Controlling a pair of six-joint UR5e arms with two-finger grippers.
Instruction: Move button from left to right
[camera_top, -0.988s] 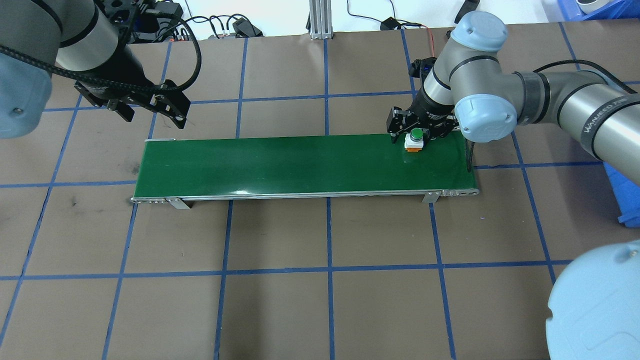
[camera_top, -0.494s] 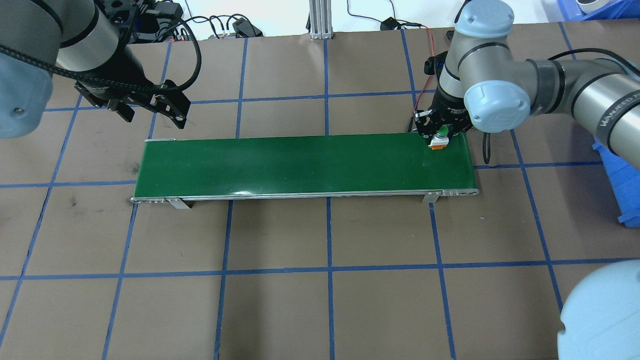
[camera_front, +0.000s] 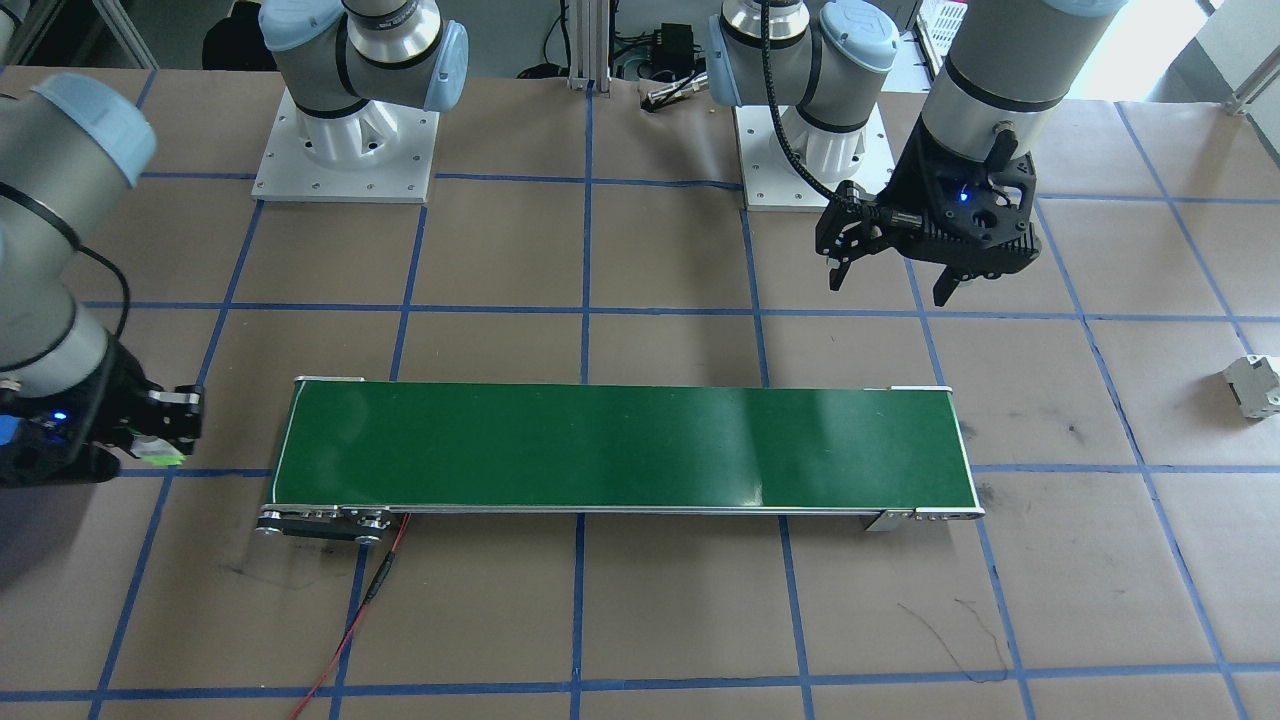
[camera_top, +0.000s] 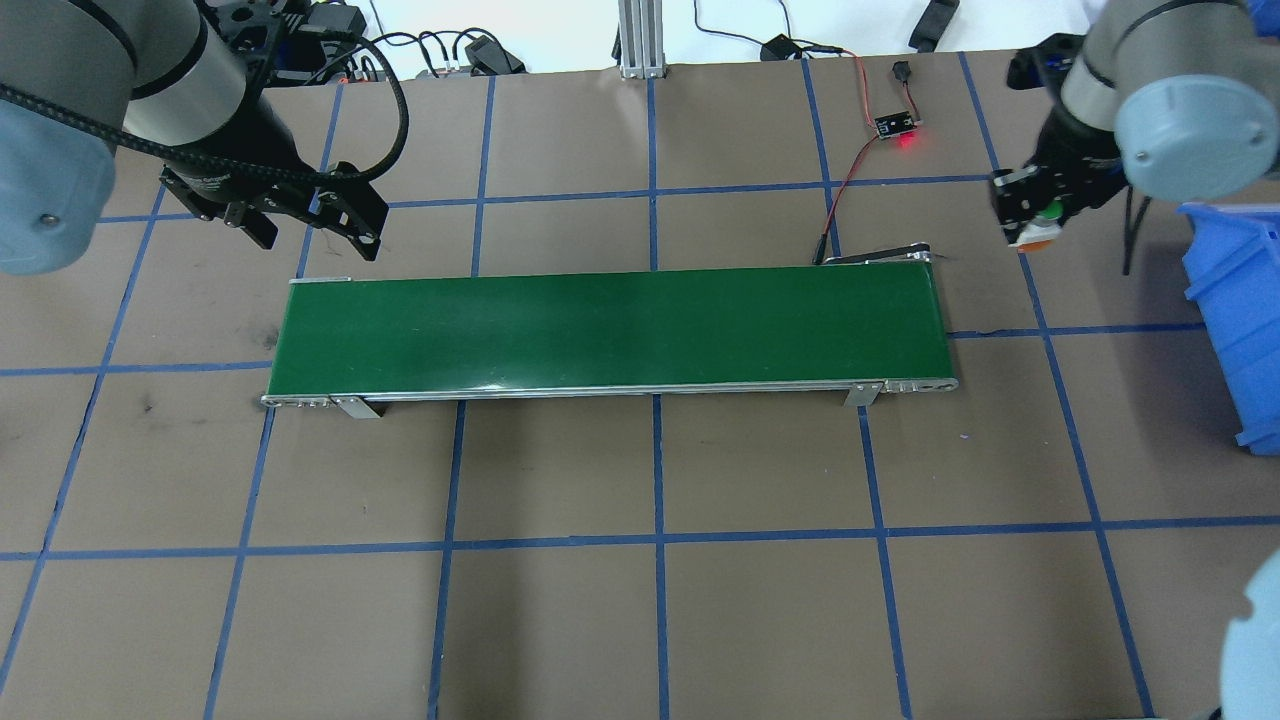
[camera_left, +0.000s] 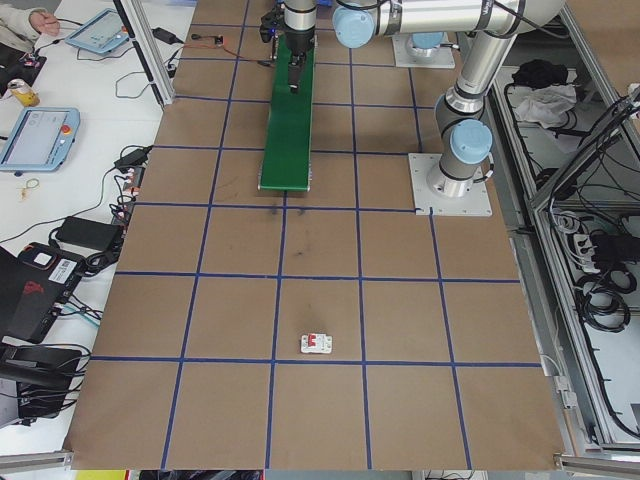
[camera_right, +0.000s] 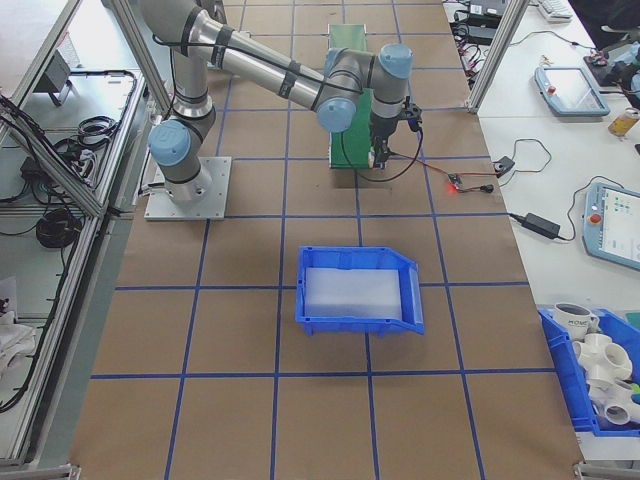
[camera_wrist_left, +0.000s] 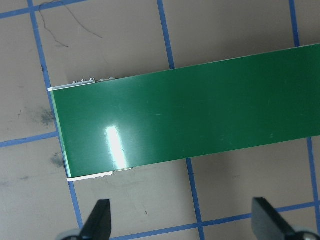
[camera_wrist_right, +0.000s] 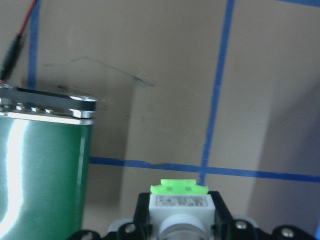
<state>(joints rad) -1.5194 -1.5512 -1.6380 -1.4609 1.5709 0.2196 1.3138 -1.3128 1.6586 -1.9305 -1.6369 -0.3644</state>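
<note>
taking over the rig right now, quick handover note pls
Right gripper: shut on the button, held in the air past the right end of the belt.
Left gripper: open, empty, hovering by the belt's left end.
Done: button is off the belt, on the right side.
Left: set it down, probably in the blue bin, which looks empty, then release.
A grey-white part lies on the table, untouched.

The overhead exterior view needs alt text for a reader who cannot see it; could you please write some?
The right gripper holds the button above the brown table, just past the right end of the green conveyor belt. The left gripper hangs open and empty beyond the belt's left end. A blue bin sits at the right edge.
</note>
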